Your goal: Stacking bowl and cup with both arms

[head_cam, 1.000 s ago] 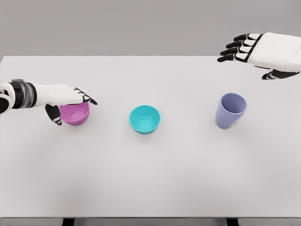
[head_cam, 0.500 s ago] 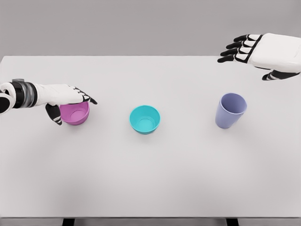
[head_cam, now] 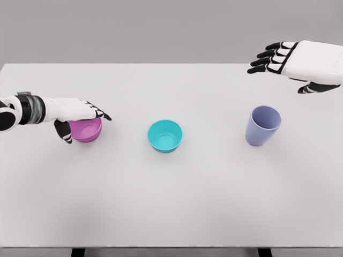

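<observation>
**Trainee:** What are you working on right now?

**Operator:** I'm closing the left hand (head_cam: 75, 115) over the small pink plastic bowl (head_cam: 86, 129), which is sitting on the white tabletop (head_cam: 177, 203) at about nine o'clock from the round teal bowl (head_cam: 165, 135). The fingers are lying across the bowl's far rim and the thumb is hooking down its near left side, so I'm judging it a grasp, though I can't tell how firm it is.

**Trainee:** How are you doing it well?

**Operator:** I'm pinching the wall between thumb and fingers and the bowl is still resting on the tabletop.

**Trainee:** And the other side?

**Operator:** The right hand (head_cam: 292, 61) is hovering with fingers spread, holding nothing. The tall lavender plastic cup (head_cam: 262, 126) is standing upright at roughly seven o'clock from it, well apart.
</observation>
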Available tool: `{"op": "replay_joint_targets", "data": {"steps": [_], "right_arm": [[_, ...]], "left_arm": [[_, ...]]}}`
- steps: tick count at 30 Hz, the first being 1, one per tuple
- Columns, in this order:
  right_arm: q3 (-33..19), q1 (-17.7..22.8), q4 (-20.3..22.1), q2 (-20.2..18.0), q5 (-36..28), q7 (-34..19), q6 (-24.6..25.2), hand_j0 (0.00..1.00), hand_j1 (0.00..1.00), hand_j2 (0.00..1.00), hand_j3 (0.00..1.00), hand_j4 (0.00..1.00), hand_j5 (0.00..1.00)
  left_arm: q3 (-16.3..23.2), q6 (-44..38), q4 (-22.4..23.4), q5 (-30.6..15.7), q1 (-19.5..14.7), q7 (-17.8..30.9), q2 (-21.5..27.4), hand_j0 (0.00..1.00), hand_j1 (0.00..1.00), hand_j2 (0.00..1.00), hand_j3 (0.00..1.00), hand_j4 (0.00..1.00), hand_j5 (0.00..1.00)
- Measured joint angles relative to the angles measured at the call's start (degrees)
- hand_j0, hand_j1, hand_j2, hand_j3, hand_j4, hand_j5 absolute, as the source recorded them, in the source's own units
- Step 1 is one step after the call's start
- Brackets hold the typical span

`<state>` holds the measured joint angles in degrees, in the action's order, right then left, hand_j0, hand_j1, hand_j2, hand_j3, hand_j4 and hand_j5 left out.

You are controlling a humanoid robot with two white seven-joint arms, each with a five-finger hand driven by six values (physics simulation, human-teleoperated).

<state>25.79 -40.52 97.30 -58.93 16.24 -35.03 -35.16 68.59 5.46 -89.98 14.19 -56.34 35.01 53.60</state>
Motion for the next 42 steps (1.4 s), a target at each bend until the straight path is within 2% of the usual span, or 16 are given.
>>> {"op": "replay_joint_targets", "data": {"steps": [7,17,32,42], "right_arm": [[0.0,0.1,0.0,-0.1,0.0,0.0,0.0,1.00,1.00,1.00,1.00,1.00,1.00],[0.0,0.3,0.0,0.0,0.0,0.0,0.0,1.00,1.00,1.00,1.00,1.00,1.00],[-0.6,0.2,-0.1,0.9,0.0,0.0,0.0,1.00,1.00,1.00,1.00,1.00,1.00],[-0.8,0.4,-0.3,1.4,0.0,0.0,0.0,1.00,1.00,1.00,1.00,1.00,1.00]], "left_arm": [[0.0,0.0,0.4,0.0,0.0,0.0,-0.1,1.00,1.00,1.00,1.00,1.00,1.00],[0.0,0.1,0.7,0.0,0.0,0.0,-0.3,0.83,0.83,0.83,0.83,0.83,0.83],[-1.1,0.1,0.1,-0.4,-0.1,0.0,-0.1,0.77,0.77,0.77,0.77,0.77,0.77],[-2.1,0.2,-2.8,-0.6,-0.7,0.0,0.5,0.75,0.75,0.75,0.75,0.75,0.75]]}}
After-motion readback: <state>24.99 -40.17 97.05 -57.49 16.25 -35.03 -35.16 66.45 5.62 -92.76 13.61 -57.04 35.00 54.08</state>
